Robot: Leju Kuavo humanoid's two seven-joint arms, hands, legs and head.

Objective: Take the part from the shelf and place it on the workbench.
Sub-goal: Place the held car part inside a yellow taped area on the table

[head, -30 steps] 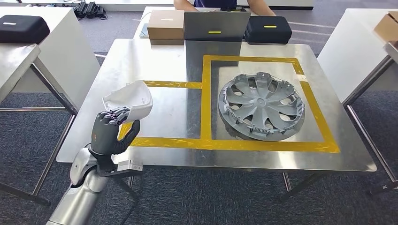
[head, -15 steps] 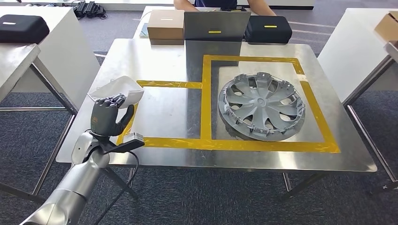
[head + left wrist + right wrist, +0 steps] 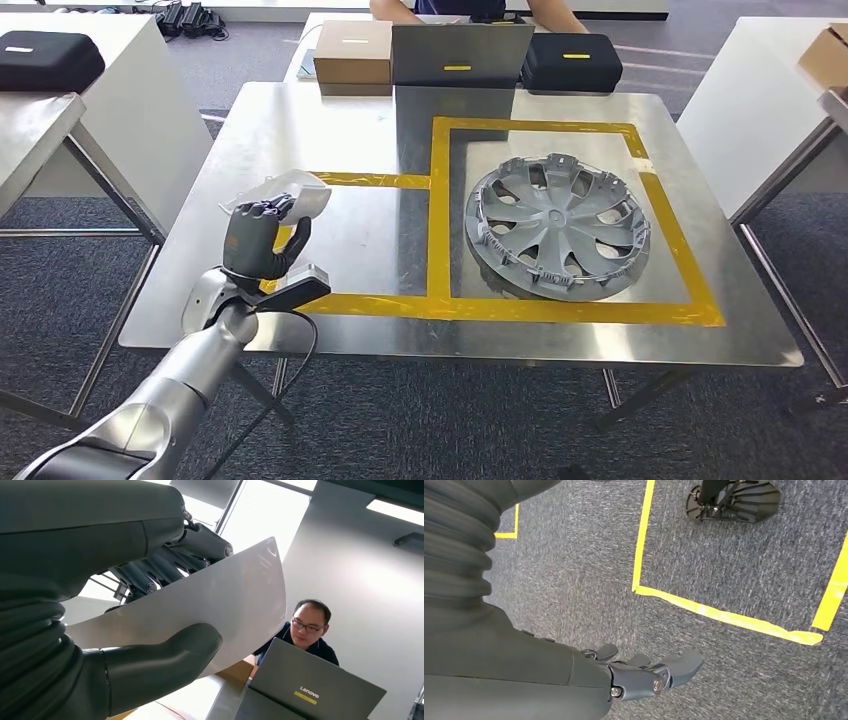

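Left hand (image 3: 262, 240) had the white part (image 3: 290, 193) clamped between thumb and fingers; right hand (image 3: 644, 672) hung loose, holding nothing.

The left hand (image 3: 125, 605) grips the white part (image 3: 220, 610) before a laptop (image 3: 310, 690).

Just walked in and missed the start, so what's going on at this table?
The robot's left hand holds a white part over the left side of the steel workbench, by the yellow tape; it is not set down yet. A grey hubcap already lies inside the taped square on the right. The right hand hangs over the carpet, holding nothing. A person sits behind a laptop at the far edge.
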